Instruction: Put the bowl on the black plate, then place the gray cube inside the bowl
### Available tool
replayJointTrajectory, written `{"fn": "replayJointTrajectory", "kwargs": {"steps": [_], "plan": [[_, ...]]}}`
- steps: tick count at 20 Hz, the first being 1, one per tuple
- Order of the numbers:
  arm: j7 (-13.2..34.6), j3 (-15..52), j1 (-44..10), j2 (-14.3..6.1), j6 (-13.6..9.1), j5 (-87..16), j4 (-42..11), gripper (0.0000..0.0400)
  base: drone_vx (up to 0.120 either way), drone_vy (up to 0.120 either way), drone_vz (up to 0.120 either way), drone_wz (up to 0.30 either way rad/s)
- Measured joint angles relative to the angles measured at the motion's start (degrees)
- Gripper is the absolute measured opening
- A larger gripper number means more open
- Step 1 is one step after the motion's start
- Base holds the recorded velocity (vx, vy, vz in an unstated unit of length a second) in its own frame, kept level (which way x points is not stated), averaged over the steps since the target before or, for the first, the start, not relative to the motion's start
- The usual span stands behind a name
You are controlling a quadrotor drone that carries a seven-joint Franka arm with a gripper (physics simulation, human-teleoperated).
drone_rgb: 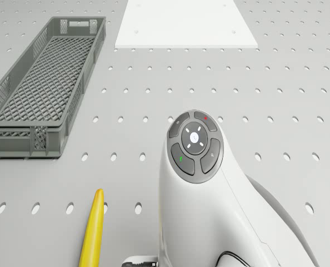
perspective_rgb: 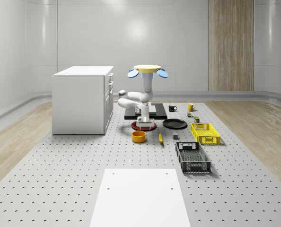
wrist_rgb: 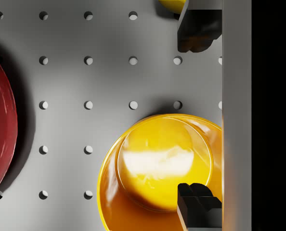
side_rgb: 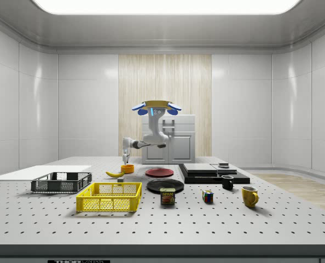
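Wrist view, bowl upright, mouth up, gripper fingers apart above it

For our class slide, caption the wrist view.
Open hand poised above glossy orange bowl, beside round red plate.

White arm link w/ round gray button pad on its end fills the near part, over perforated gray table. Gray mesh crate lies farther out on one side. Banana sits just beside the arm, yellow, partly cut off. White flat panel at the far edge.
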Motion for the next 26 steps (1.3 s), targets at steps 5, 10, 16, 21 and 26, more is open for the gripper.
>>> {"fn": "replayJointTrajectory", "kwargs": {"steps": [5,10,16,21,26], "plan": [[0.63,-2.13,-0.89,-0.17,0.88,-1.98,0.45,0.04,0.0,0.0,0.0,0.0],[0.9,-4.87,-1.63,-0.26,2.0,-4.54,1.22,0.04,0.0,0.0,0.0,0.0],[0.46,-7.39,-1.78,-0.28,3.09,-6.87,2.15,0.04,0.0,0.0,0.0,0.0],[-0.07,-8.69,-1.62,-0.23,3.65,-8.08,2.73,0.04,0.0,0.0,0.0,0.0],[-0.11,-9.05,-2.66,0.34,3.72,-8.49,3.98,0.04,0.0,0.0,0.0,0.0]]}}
